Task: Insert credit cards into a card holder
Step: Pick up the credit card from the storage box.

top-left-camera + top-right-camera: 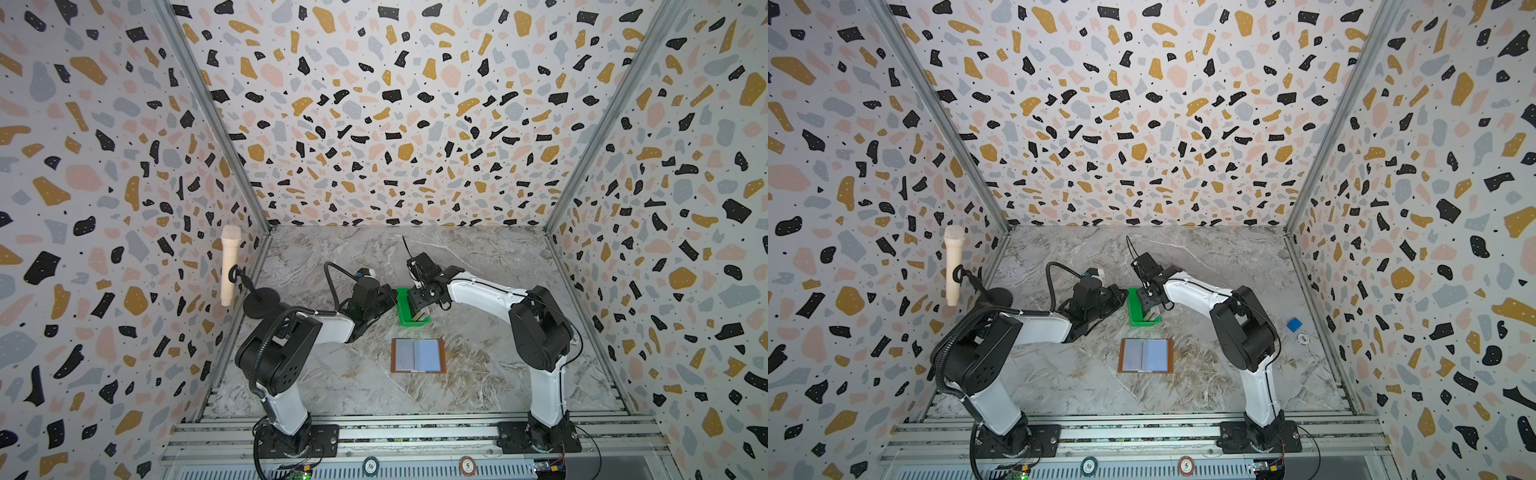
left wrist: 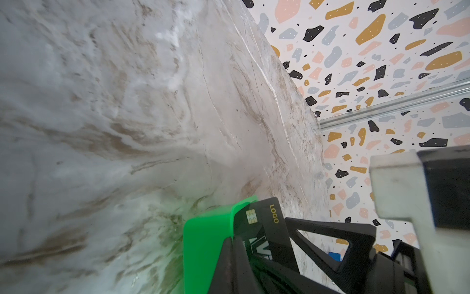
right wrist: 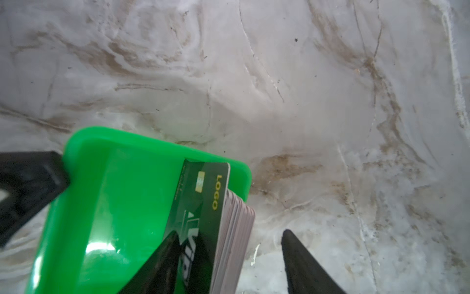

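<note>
Marble-patterned tabletop (image 1: 478, 374): right gripper (image 3: 231, 233) straddling the credit cards (image 3: 236, 224) in the green tray (image 3: 84, 137).
Cards stand on edge, dark chip card (image 3: 203, 193) foremost. The right jaws are apart and grip nothing. The left gripper (image 2: 232, 244), closed, meets the tray's wall, apparently to steady it. The card holder (image 1: 418, 355) lies open between the arms, its sleeves apparently empty.

A green tray (image 1: 402, 309) on marble tabletop (image 1: 332, 384), cream microphone (image 1: 230, 266) by wall (image 1: 104, 166), blue block (image 1: 1294, 324) near chip (image 1: 1303, 339).
</note>
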`<state>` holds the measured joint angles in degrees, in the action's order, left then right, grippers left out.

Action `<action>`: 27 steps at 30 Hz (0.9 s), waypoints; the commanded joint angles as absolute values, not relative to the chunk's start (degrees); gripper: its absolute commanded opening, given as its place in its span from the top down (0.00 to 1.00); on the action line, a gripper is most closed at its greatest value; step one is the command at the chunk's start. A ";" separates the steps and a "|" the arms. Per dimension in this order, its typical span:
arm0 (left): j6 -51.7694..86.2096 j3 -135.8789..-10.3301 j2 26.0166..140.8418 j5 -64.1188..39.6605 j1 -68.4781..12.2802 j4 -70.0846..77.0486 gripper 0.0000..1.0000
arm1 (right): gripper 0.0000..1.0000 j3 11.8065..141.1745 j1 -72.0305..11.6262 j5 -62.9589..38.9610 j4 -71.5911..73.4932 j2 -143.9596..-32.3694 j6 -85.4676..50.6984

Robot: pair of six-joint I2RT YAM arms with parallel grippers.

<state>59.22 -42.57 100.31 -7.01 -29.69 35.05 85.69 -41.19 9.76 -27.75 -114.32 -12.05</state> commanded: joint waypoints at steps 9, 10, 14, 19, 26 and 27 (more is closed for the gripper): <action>58.96 -42.01 101.48 -7.21 -29.80 36.69 1.00 | 0.56 88.33 -41.88 11.25 -30.19 -113.03 -11.30; 58.97 -42.07 101.50 -7.21 -29.80 36.82 1.00 | 0.57 88.36 -41.99 11.34 -30.12 -113.04 -11.23; 59.22 -42.10 101.69 -7.38 -29.81 36.99 1.00 | 0.68 88.35 -42.19 11.16 -30.00 -113.12 -11.22; 59.24 -42.19 101.78 -7.37 -29.84 37.00 1.00 | 0.77 88.30 -42.19 10.56 -29.75 -113.15 -11.33; 59.33 -42.60 102.33 -7.65 -29.80 37.18 1.00 | 0.84 88.07 -42.10 10.42 -29.01 -113.10 -11.39; 59.33 -42.76 102.55 -7.80 -29.84 37.18 1.00 | 0.88 88.11 -42.06 10.37 -28.87 -113.05 -11.36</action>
<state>59.64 -42.57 101.51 -7.42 -29.71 36.10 86.91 -42.24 9.69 -27.20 -114.32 -11.44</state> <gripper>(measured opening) 0.046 0.131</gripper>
